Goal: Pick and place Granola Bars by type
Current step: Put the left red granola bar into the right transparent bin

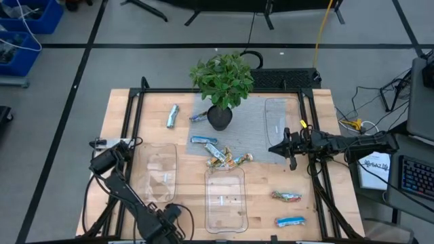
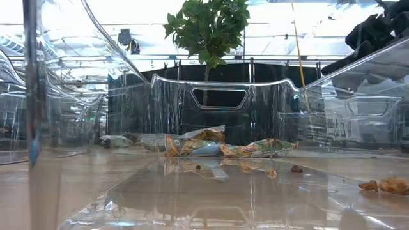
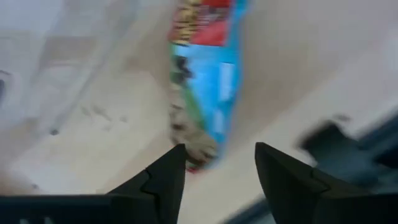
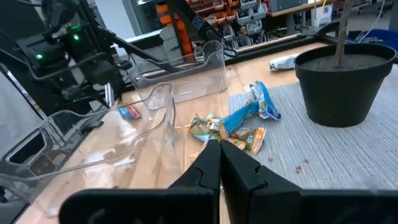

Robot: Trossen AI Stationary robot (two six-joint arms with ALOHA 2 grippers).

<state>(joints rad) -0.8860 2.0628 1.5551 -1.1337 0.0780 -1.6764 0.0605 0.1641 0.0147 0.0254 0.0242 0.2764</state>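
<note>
Wood makes the big table [image 1: 115,122], and three clear trays sit on it so each kind of bar can get its own home: the left tray [image 1: 154,152], the middle tray [image 1: 225,210] at the near edge, and the right tray [image 1: 277,108] farther back. A potted plant [image 1: 222,78] stands at the far middle on a grey mat [image 1: 254,122].

Low at the near left, just beside the middle tray, is the left gripper [image 3: 217,155]. Its fingers are spread wide. A blue and red bar [image 3: 208,68] lies flat right in front of them and is not pinched, so I think this is the spot picked for it. I cannot tell if it lies inside a tray.

Hanging over the mat, right of the pile of Granola Bars [image 1: 225,157], the right gripper [image 4: 219,146] has its fingers pressed together and holds nothing. It looks like it is waiting.

More bars lie alone, two far left by the plant [image 1: 173,116] and two near right [image 1: 286,196], not sorted yet
</note>
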